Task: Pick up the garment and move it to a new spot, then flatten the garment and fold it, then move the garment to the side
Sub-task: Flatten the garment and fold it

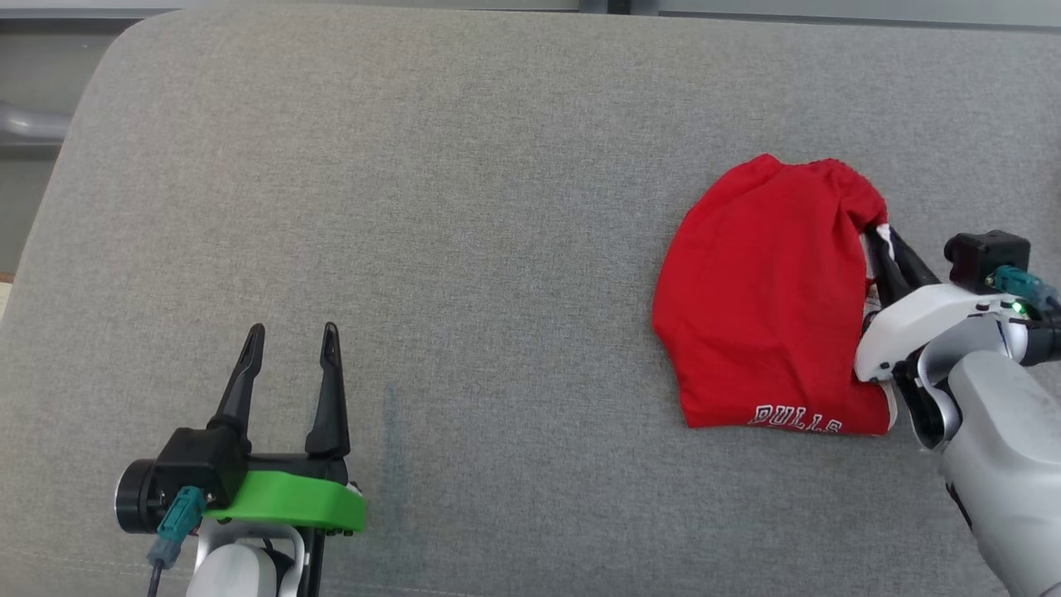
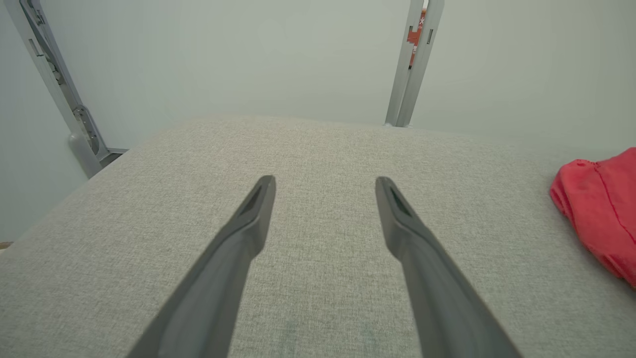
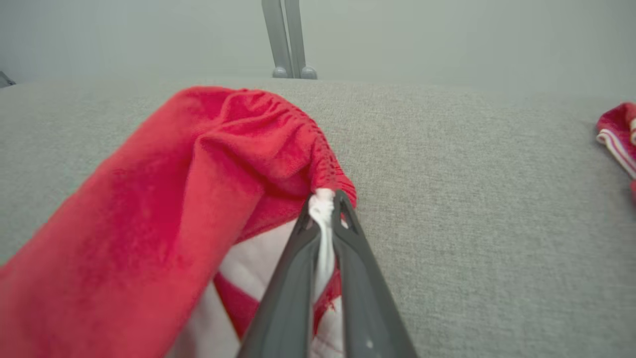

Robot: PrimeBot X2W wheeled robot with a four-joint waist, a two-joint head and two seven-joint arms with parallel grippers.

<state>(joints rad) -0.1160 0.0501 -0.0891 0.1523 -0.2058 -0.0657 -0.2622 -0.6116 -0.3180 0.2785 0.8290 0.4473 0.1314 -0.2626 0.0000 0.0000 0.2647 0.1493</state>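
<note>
Garment (image 1: 758, 303) — red shorts w/ white trim, crumpled, "BULLS" lettering.

Red garment (image 1: 763, 307), crumpled, white-striped edge pinched, on grey surface's right

To the left of the garment (image 1: 763, 307), a broad stretch of grey cushion (image 1: 497, 207) is left free. Far along it, the left gripper (image 1: 292, 333) is parked with jaws spread. The garment's right edge is taken up by the right gripper (image 1: 877, 240), clamped on the fabric.
</note>
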